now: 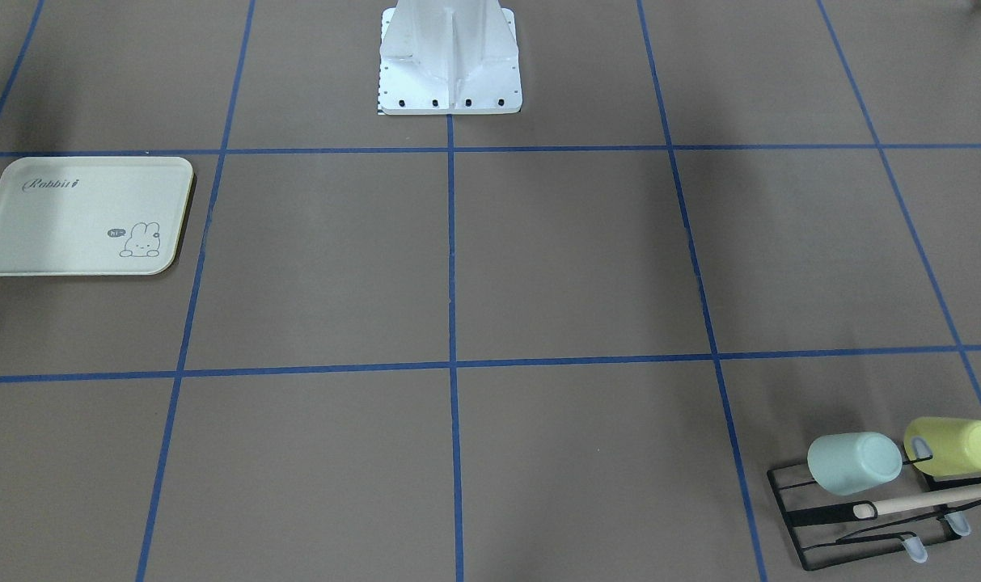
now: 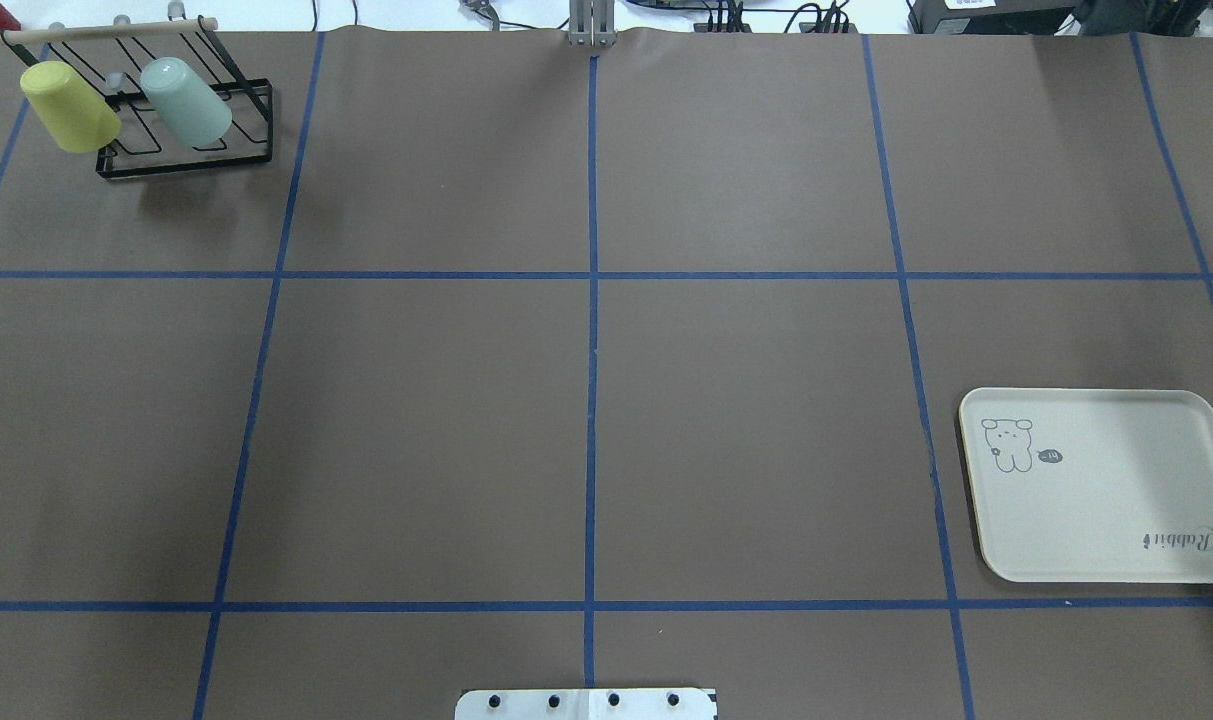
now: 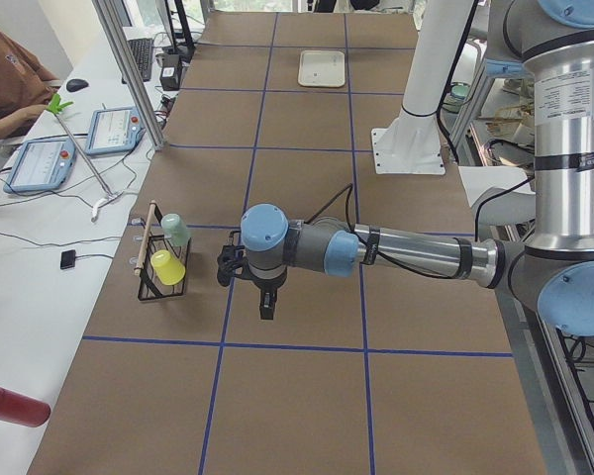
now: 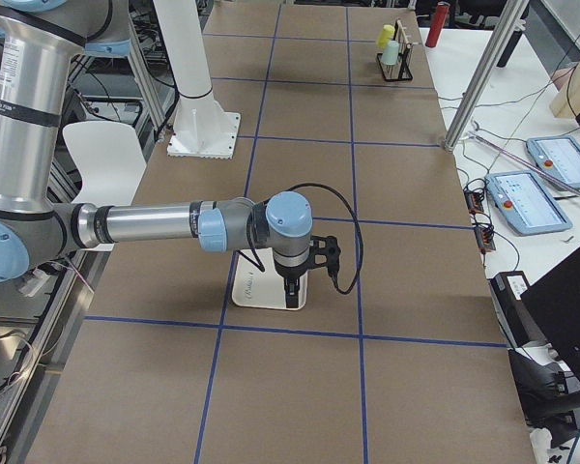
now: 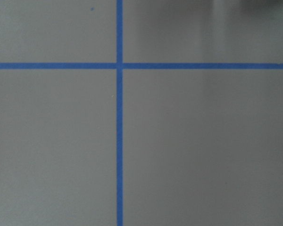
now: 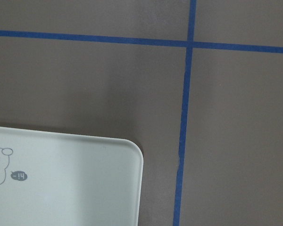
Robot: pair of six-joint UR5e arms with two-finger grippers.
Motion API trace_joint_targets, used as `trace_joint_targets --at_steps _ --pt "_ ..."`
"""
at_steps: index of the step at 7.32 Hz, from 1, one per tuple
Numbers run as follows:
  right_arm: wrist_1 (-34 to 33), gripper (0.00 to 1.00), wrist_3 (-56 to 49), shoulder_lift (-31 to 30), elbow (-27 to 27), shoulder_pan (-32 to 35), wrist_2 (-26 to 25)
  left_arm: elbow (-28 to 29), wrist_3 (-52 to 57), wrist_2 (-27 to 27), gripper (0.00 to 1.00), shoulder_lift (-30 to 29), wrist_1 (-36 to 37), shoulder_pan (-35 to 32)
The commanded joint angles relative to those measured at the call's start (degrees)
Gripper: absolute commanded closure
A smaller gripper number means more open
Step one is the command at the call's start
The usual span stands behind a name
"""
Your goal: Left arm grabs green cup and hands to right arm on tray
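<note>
The green cup (image 1: 854,462) hangs mouth-down and tilted on the black wire rack (image 1: 822,514), beside the yellow cup (image 1: 955,446); it also shows in the overhead view (image 2: 186,100) and the left view (image 3: 175,230). The cream tray (image 2: 1106,490) lies bare on the robot's right side and also shows in the front view (image 1: 69,214) and the right wrist view (image 6: 75,183). My left gripper (image 3: 267,307) points down over the table, apart from the rack. My right gripper (image 4: 290,295) hangs over the tray's edge (image 4: 261,285). I cannot tell whether either is open or shut.
The white robot base (image 1: 450,65) stands at mid-table on the robot's side. A red bottle (image 3: 10,406) lies off the paper near the rack. An operator (image 3: 10,79) and tablets (image 3: 119,129) sit beyond the far edge. Blue tape lines grid the brown table.
</note>
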Motion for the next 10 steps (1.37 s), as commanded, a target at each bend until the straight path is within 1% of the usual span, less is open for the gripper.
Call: trace_joint_targets --at_steps 1,2,3,4,5,6,7,8,9,10 --pt "-0.11 0.00 0.35 0.43 -0.27 0.00 0.48 0.90 -2.19 -0.32 0.00 -5.08 1.38 1.30" --pt "-0.02 0.00 0.26 0.43 -0.36 0.00 0.57 0.91 -9.61 0.12 0.00 -8.51 1.48 4.18" --pt "-0.02 0.00 0.08 0.60 -0.27 0.00 0.48 1.43 -14.81 0.12 0.00 -11.50 1.30 7.26" --pt "-0.02 0.00 0.08 0.60 -0.44 -0.09 0.39 2.22 -16.35 0.12 0.00 -13.71 1.39 8.68" --pt "-0.02 0.00 0.08 0.60 -0.44 -0.09 0.39 3.62 -21.23 0.21 0.00 -17.56 1.30 11.48" --pt "-0.02 0.00 -0.01 0.60 -0.44 -0.09 0.30 4.07 -25.63 5.86 0.00 -20.21 0.95 15.42" --pt "-0.02 0.00 -0.09 0.69 -0.62 -0.17 -0.04 6.95 -26.37 9.58 0.00 -24.50 1.30 17.55" --pt "-0.02 0.00 -0.18 0.69 -0.62 -0.26 -0.14 12.20 -26.03 9.70 0.00 -28.63 0.78 17.57" --pt "0.67 0.00 -0.27 0.69 -0.62 -0.26 -0.05 18.60 -26.20 9.70 0.00 -34.24 0.77 17.66" --pt "2.77 0.00 0.08 0.69 -1.06 -0.35 -0.22 24.06 -25.86 9.79 0.00 -37.95 0.77 17.66"
